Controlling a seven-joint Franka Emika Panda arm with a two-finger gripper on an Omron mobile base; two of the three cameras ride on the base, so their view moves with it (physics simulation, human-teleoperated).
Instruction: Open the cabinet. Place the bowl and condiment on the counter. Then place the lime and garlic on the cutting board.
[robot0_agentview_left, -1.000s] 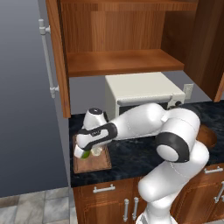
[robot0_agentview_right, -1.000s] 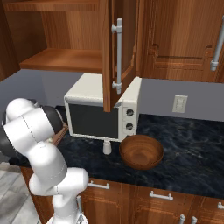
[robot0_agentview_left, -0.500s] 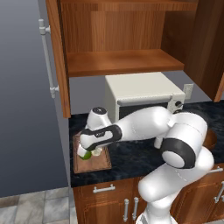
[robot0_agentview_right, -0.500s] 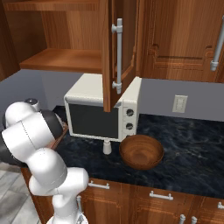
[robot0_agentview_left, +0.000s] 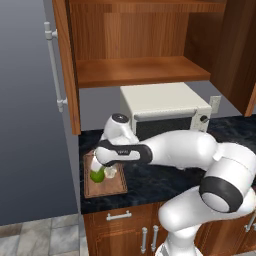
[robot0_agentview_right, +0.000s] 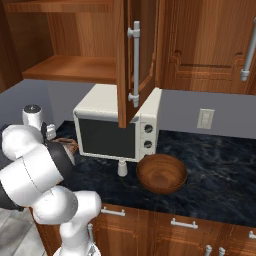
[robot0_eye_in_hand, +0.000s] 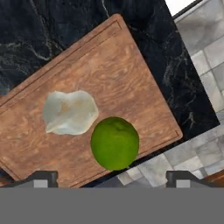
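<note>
Glossy white rounded arm (robot0_agentview_left: 185, 150), dark joint bands

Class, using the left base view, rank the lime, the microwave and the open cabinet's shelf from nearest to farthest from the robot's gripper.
1. The lime, on the cutting board right under the open gripper.
2. The microwave, behind the gripper and to its right on the counter.
3. The cabinet shelf, high above.
</note>
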